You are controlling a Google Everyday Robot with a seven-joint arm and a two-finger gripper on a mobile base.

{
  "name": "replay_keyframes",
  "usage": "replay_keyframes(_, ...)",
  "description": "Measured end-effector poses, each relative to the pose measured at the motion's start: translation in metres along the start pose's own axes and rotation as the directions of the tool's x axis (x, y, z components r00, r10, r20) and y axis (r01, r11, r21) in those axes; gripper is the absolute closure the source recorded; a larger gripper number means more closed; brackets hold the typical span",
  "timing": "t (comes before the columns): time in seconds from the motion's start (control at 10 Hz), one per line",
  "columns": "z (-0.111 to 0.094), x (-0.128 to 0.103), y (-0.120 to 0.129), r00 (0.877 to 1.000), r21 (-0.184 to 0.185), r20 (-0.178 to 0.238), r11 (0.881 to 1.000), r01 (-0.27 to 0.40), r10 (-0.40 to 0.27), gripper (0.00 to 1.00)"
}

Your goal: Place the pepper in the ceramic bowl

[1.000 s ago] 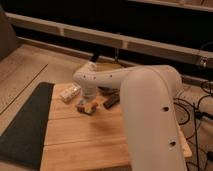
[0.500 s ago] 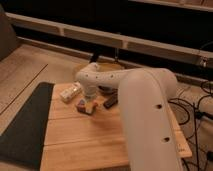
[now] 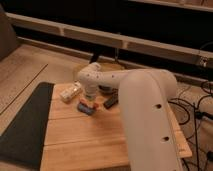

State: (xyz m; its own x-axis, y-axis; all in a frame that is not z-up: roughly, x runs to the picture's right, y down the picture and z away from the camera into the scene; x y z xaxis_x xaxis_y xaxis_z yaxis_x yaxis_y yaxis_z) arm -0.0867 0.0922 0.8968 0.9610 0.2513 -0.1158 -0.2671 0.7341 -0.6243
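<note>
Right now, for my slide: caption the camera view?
Gripper low over pepper and blue block on wooden table.

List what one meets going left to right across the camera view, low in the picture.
Dark mat → pale packet → dark bar → cables. The gripper hangs right over the pepper and the blue block. Those two overlap it, so they are left out of the order.

Arm (image 3: 145,115) stretched fwd, wrist bent down; end effector (image 3: 90,98) low, pointing down, centre-left.
</note>
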Motion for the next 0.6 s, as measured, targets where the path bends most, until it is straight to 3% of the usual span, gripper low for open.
replay_keyframes(0.1, 0.001, 0.001, 0.0, 1.0, -0.001, 0.004, 1.0, -0.002, 0.002, 0.97)
replay_keyframes(0.3, -0.001, 0.002, -0.001, 1.0, 0.009, -0.001, 1.0, -0.019, 0.019, 1.0)
replay_keyframes(0.5, -0.015, 0.018, -0.016, 0.995, 0.068, -0.051, 0.994, -0.086, 0.089, 1.0)
replay_keyframes(0.6, -0.036, 0.041, -0.031, 0.977, 0.132, -0.084, 0.974, -0.183, 0.195, 1.0)
